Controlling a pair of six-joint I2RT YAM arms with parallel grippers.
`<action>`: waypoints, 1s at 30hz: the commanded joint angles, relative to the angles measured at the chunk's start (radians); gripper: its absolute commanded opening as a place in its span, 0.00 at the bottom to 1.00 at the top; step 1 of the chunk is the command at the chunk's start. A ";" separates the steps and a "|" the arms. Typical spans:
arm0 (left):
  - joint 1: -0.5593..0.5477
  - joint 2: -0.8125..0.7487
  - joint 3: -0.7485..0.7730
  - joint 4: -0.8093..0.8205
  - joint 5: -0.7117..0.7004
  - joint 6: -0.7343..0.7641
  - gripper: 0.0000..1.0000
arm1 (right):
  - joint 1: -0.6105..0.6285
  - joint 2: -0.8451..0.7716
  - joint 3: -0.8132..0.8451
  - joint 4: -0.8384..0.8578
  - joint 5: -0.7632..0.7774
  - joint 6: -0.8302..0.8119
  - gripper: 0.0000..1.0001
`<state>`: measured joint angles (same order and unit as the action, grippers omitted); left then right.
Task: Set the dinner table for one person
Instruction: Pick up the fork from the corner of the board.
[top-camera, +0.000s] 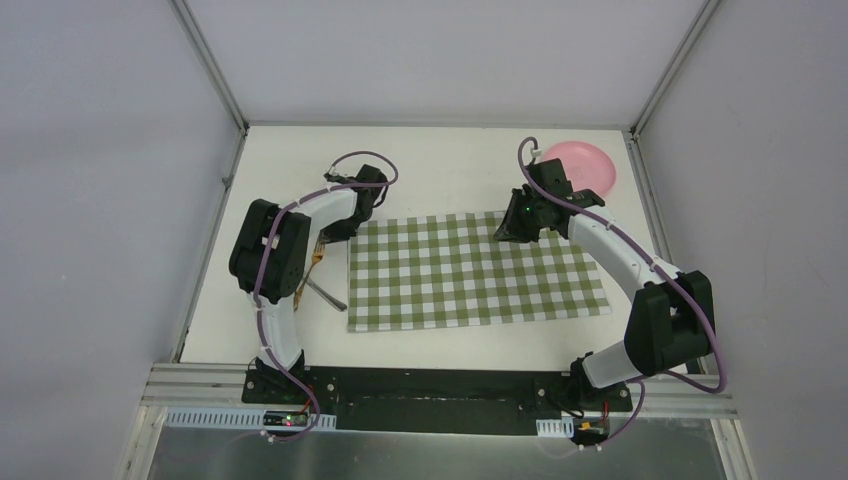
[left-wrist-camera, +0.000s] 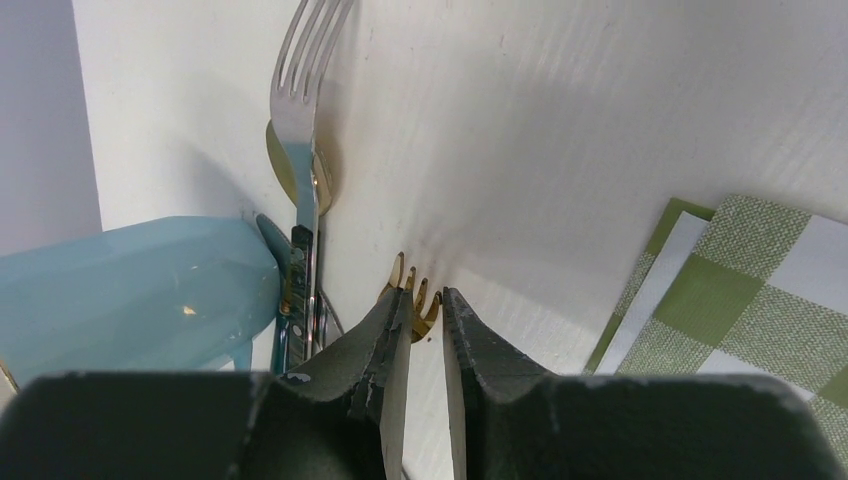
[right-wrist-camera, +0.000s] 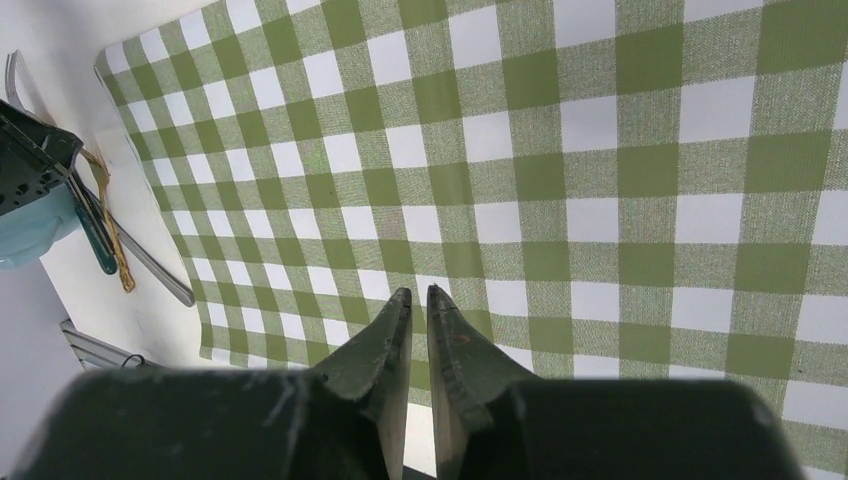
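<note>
The dinner table (top-camera: 440, 160) is the white top; a green-and-white checked cloth (top-camera: 470, 275) lies flat in its middle. My left gripper (top-camera: 345, 222) hovers by the cloth's far left corner, shut to a thin slit (left-wrist-camera: 425, 295) with nothing seen between the jaws. A gold fork (left-wrist-camera: 415, 292) lies just past its tips, partly behind the left finger. Left of it lie a silver fork (left-wrist-camera: 305, 60), a gold spoon (left-wrist-camera: 280, 165) and a teal-handled piece (left-wrist-camera: 298, 265). My right gripper (top-camera: 518, 232) is over the cloth's far right part, shut and empty (right-wrist-camera: 419, 292).
A pink plate (top-camera: 585, 165) sits at the far right corner of the table. A pale blue cup (left-wrist-camera: 130, 295) rests beside the cutlery on the left, hidden under the left arm in the top view. Aluminium rails (top-camera: 215, 215) edge the table.
</note>
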<state>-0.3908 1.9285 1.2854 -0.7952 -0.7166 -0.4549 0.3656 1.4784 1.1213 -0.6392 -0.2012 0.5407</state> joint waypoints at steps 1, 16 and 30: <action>0.013 0.006 0.035 -0.016 -0.051 0.007 0.20 | 0.006 -0.017 0.012 0.042 -0.018 -0.014 0.14; 0.017 0.020 0.038 -0.028 -0.063 0.006 0.19 | 0.006 -0.021 0.009 0.045 -0.033 -0.015 0.14; 0.017 0.077 0.077 -0.064 -0.106 -0.007 0.19 | 0.006 -0.016 0.009 0.050 -0.045 -0.015 0.14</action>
<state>-0.3843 2.0140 1.3327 -0.8463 -0.7841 -0.4557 0.3656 1.4784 1.1213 -0.6285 -0.2264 0.5400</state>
